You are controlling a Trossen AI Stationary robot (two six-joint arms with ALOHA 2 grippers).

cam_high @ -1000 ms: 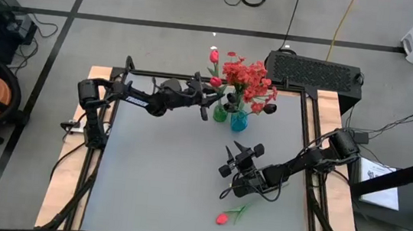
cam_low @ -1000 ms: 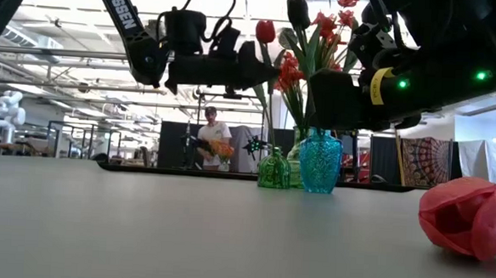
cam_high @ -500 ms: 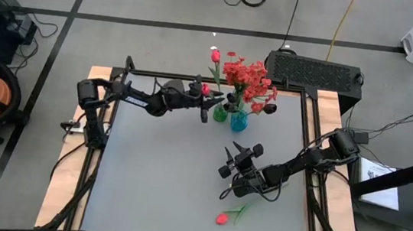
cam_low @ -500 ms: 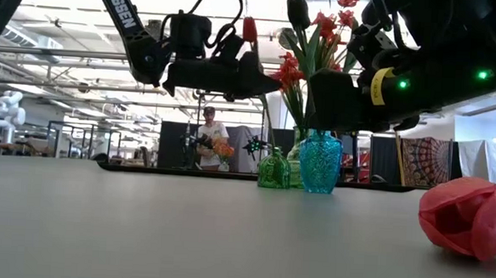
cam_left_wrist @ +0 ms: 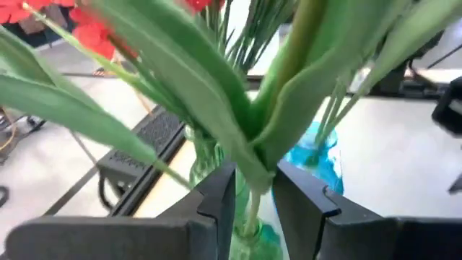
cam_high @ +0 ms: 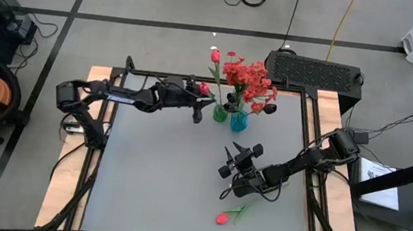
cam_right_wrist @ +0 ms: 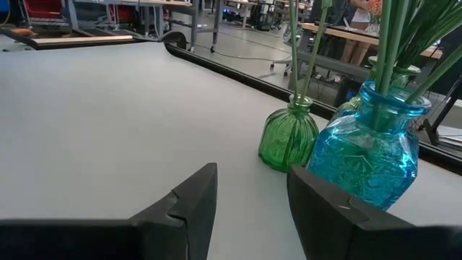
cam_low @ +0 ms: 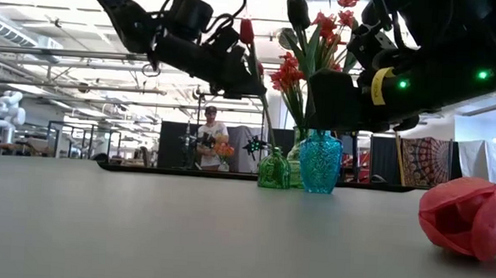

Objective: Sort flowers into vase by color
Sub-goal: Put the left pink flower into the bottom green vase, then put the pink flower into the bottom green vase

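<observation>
While our left arm reaches across the back of the grey table (cam_high: 154, 179), our left gripper (cam_high: 198, 105) hangs above the tabletop just beside the green vase (cam_high: 220, 114), and we see its fingers (cam_left_wrist: 216, 198) closed narrowly on the green stem of a tulip (cam_high: 204, 89). In the left wrist view that stem (cam_left_wrist: 249, 217) runs down between the two dark fingers toward the neck of the green vase below, with long leaves fanning out above the grip. From the low view the held tulip's red bud (cam_low: 249, 30) stands above the gripper, and its stem slants down to the green vase (cam_low: 274, 169). Touching that vase or just beside it stands the blue vase (cam_high: 238, 120), which carries the red clustered blossoms (cam_high: 246, 75) and a dark bud (cam_high: 270, 107); another red tulip (cam_high: 215, 56) rises behind the pair. Our right gripper (cam_high: 232, 161) rests near the middle of the table, well apart from both vases, with its fingers (cam_right_wrist: 191, 198) spread and nothing between them; its wrist camera looks across bare tabletop at the green vase (cam_right_wrist: 288, 137) and the blue vase (cam_right_wrist: 368, 148). One more pinkish-red tulip (cam_high: 222, 219) lies flat on the table near the front edge, close to the low camera, its short green stem pointing back toward the right arm. Beyond the table a person (cam_low: 207, 137) stands in the room.
</observation>
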